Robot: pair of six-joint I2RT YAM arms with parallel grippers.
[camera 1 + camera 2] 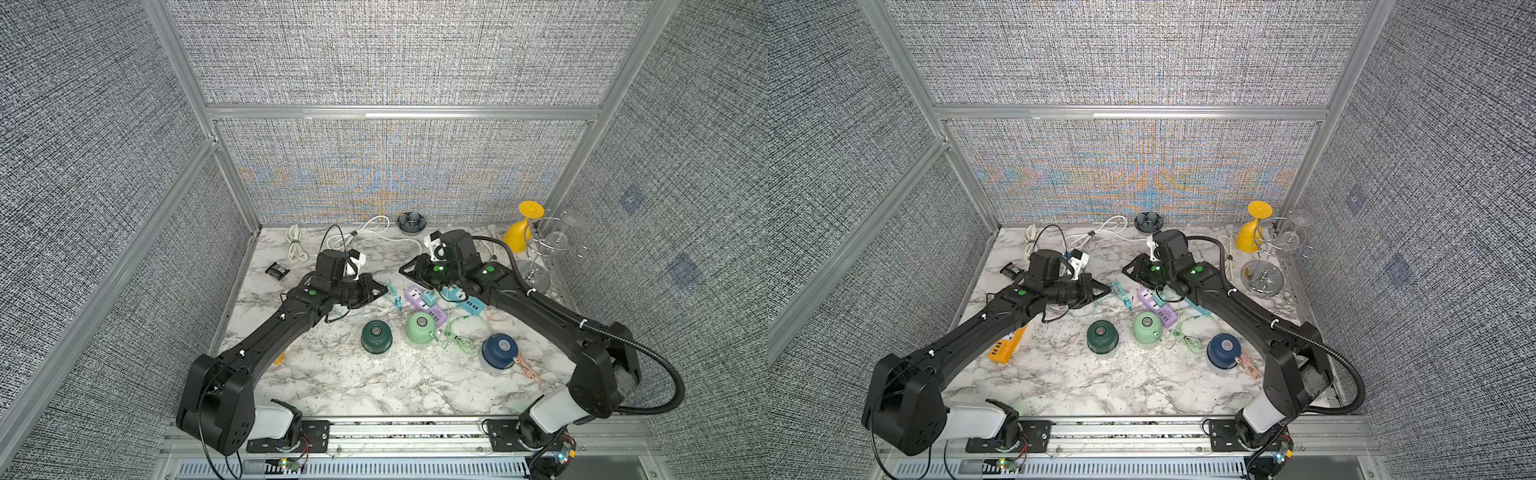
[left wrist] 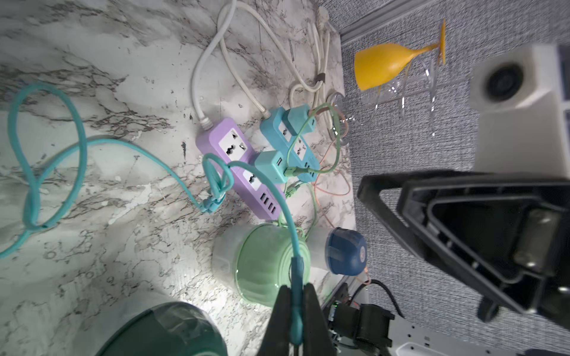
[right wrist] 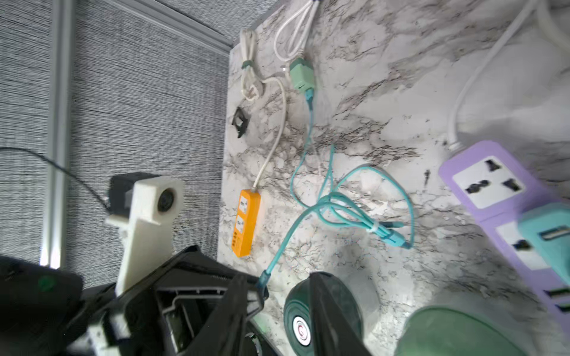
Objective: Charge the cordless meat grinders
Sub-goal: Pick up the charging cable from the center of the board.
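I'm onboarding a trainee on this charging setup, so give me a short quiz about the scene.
1. What does the left end effector grip? A) teal cable B) orange power strip C) yellow glass
2. True or false: the right end effector stands open, holding nothing.
3. Fill in: the ___ grinder stands between the dark green grinder and the navy grinder.
Key: 1 A; 2 true; 3 mint green grinder.
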